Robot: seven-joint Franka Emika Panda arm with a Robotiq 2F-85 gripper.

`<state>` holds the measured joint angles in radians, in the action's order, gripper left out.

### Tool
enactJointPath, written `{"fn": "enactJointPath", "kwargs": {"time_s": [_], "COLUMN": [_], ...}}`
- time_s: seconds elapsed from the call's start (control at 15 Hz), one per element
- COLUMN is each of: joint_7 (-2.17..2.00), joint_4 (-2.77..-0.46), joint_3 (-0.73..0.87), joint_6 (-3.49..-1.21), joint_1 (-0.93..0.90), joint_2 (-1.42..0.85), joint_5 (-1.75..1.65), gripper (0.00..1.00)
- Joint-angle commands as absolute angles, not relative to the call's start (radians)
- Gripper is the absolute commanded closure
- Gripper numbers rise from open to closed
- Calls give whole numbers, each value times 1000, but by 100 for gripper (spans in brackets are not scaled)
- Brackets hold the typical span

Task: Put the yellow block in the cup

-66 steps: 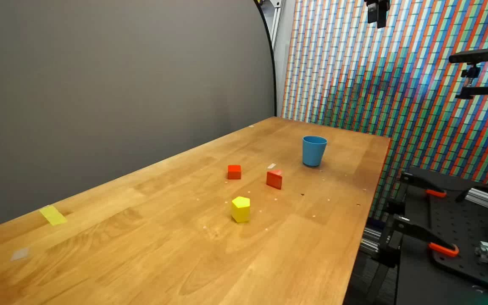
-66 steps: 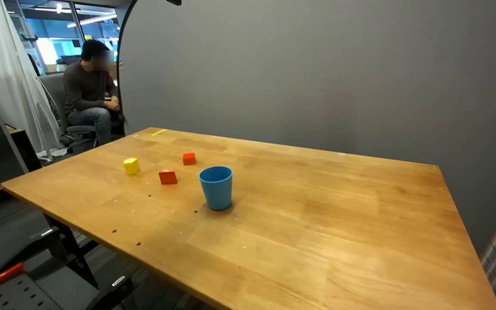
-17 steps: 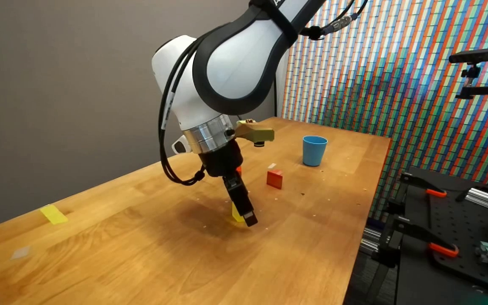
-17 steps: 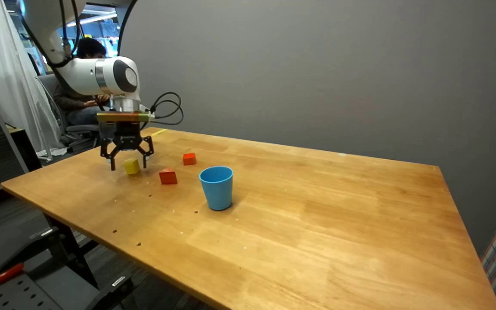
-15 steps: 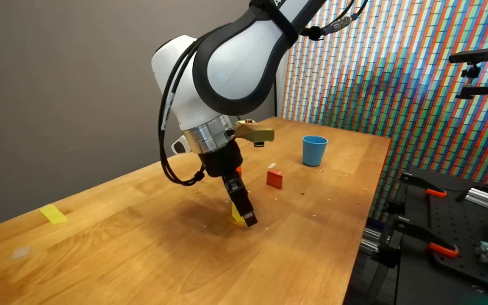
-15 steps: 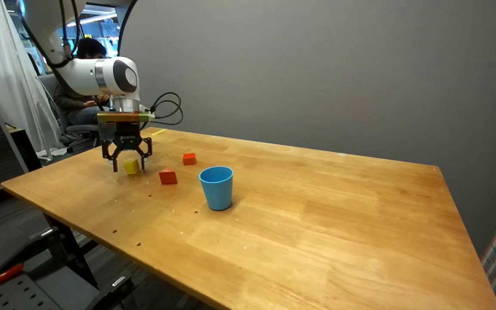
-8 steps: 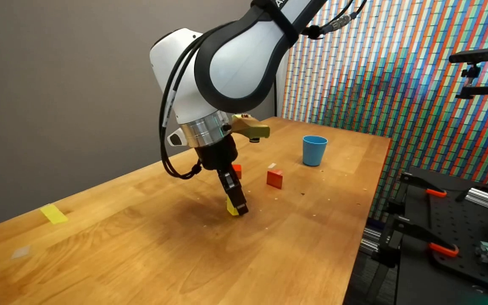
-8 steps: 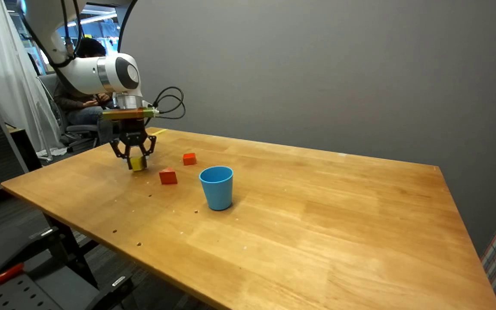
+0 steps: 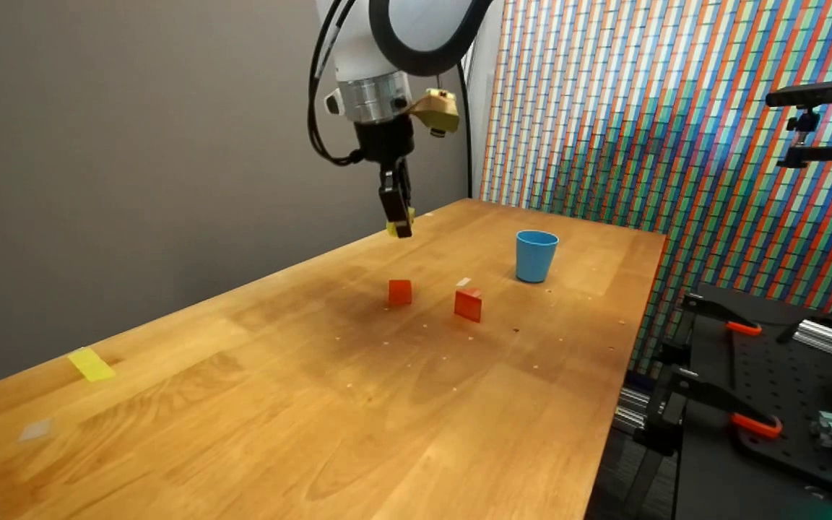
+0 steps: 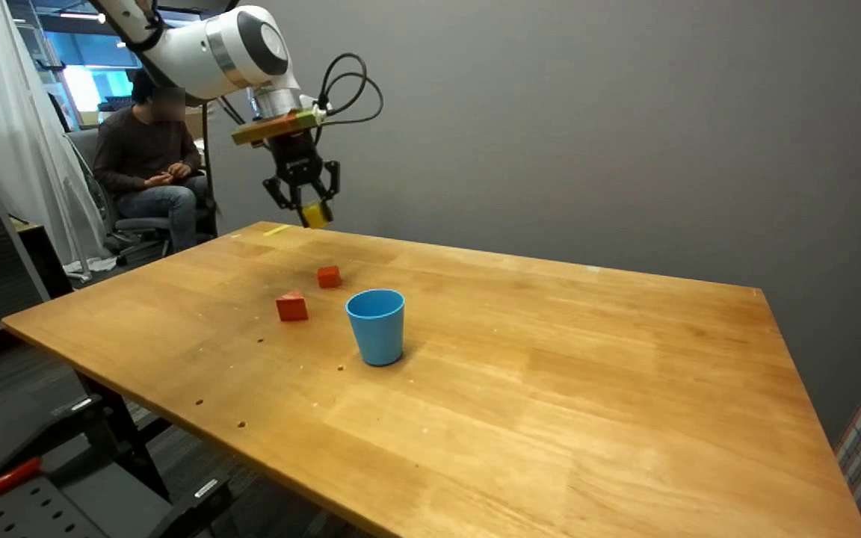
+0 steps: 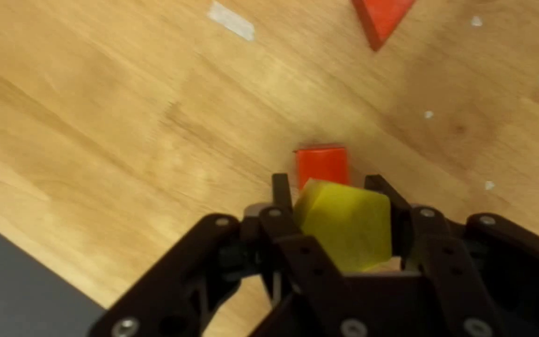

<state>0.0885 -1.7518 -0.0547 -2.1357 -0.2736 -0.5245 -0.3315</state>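
Observation:
My gripper [image 10: 317, 220] hangs well above the table, shut on the yellow block [image 10: 315, 214]. In the wrist view the yellow block [image 11: 349, 224] sits between both fingers, its pentagonal face toward the camera. Most of it is hidden behind a finger [image 9: 396, 206] in an exterior view. The cup [image 10: 377, 332], blue and upright, stands on the table in both exterior views; the wrist view does not show it. Seen in an exterior view, the gripper is behind the cup [image 9: 535, 258] and to its left, higher than its rim.
Two red blocks lie on the table: a small box-like one [image 10: 329, 277], which appears just above the held block in the wrist view, and a triangular one [image 10: 292, 308] nearer the cup. A flat yellow tape piece [image 9: 92, 365] is stuck near the table edge. A person [image 10: 150, 142] sits beyond.
The jaws closed on the yellow block during the last second. Since then the arm has lifted it off the table and carried it toward the cup's side. Cup and red blocks have stayed put.

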Motion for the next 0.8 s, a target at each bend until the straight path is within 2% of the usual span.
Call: {"fn": "enactJointPath", "kwargs": {"time_s": [0.0, 0.33, 0.73], "joint_7": [21, 12, 3], "joint_4": [-1853, -1900, -1863], "joint_3": [-5, 58, 62], "joint_6": [-2134, -2043, -1879], "joint_1": [-185, -35, 76], "joint_2": [-393, -332, -393], "joint_5": [-330, -264, -54], "gripper": [81, 81, 81]}}
